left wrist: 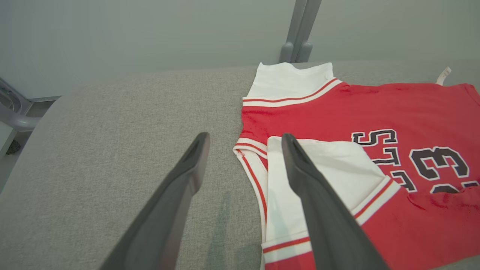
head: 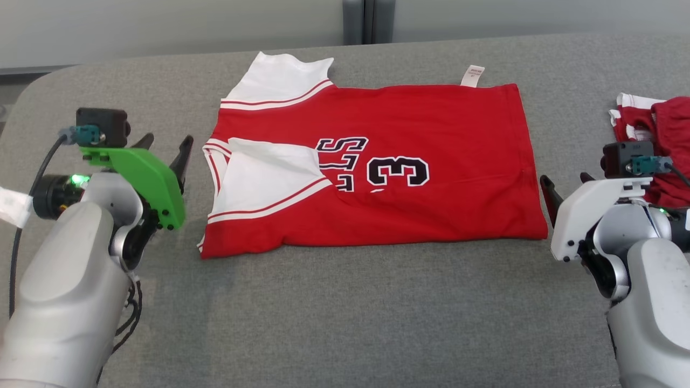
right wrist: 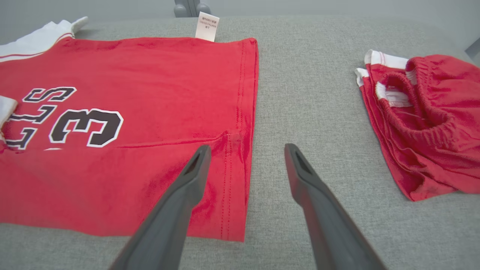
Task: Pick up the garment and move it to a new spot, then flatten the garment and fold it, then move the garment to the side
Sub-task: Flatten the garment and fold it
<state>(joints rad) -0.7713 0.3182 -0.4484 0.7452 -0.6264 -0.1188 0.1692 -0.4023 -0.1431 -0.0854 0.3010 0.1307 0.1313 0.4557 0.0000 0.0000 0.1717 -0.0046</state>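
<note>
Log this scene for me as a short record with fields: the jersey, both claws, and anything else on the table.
garment: red jersey, lying flat, near side folded over, number 3 showing
tag: white tag poking out at the far edge
left claw: open, empty, at the collar end
right claw: open, empty, at the hem end
other item: red shorts, bunched, apart from the jersey
surface: grey table
</note>
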